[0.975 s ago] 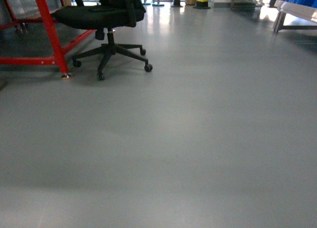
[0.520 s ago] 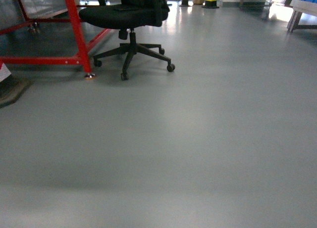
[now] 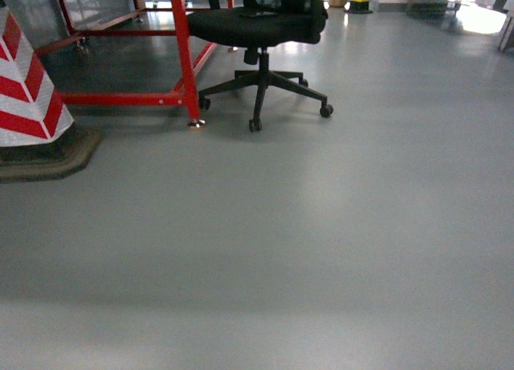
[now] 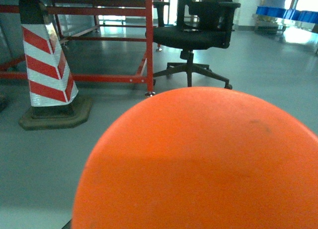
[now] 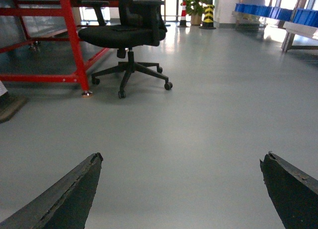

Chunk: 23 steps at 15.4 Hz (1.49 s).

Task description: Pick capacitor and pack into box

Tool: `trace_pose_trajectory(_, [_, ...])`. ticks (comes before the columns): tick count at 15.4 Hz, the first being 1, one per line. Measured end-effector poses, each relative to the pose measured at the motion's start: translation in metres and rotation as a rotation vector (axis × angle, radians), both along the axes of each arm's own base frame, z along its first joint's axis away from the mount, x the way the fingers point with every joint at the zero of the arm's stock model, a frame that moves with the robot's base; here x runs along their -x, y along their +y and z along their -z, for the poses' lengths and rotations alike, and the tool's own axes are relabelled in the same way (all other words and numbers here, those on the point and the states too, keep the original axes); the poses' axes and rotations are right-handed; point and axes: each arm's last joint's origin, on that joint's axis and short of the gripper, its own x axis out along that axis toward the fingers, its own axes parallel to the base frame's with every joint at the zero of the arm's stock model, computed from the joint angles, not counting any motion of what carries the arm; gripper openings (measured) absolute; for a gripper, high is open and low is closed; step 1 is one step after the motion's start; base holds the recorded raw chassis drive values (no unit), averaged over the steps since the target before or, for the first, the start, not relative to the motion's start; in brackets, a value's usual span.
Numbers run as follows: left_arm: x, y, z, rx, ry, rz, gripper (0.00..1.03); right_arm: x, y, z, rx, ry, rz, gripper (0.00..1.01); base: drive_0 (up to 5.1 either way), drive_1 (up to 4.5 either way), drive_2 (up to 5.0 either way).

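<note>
- The right gripper (image 5: 181, 189) shows in its own wrist view as two dark fingers at the lower corners of the frame. They stand wide apart, with nothing but bare floor between them. It holds nothing.
- The left gripper can barely be seen. Its wrist view is largely blocked by a big, smooth orange dome (image 4: 198, 164) very close to the lens. That gripper is partly closed and most likely has hold of the dome.
- Neither arm appears in the head view.
- Beyond the grippers lies an open grey floor (image 3: 321, 250), glossy, with soft reflections.
- Farther out, a black office chair (image 3: 261, 25) on a five-wheeled base stands just beside a red metal frame (image 3: 186, 57), one caster near the frame's foot.
- A red and white striped cone (image 3: 28, 89) on a dark base sits at the left edge of the head view, beside the frame.
- Blue bins (image 5: 266, 11) line the far right wall, well away.
- No box appears in any view; where it is cannot be told. The orange dome is most likely the capacitor.
- Judgement: the robot seems to be travelling across the floor towards a work area, with the capacitor most likely already picked.
- The next move likely calls for driving or turning until the box comes into view, while steering clear of the chair, frame and cone.
</note>
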Motion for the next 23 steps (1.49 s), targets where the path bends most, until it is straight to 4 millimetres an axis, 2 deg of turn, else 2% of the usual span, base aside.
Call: trace_pose_trajectory(23, [0.0, 0.0, -0.0001, 0.0, -0.002, 0.0, 0.43, 0.0, 0.0, -0.0005, 0.0, -0.005, 0.0, 0.98, -5.1, 2.38, 2.4])
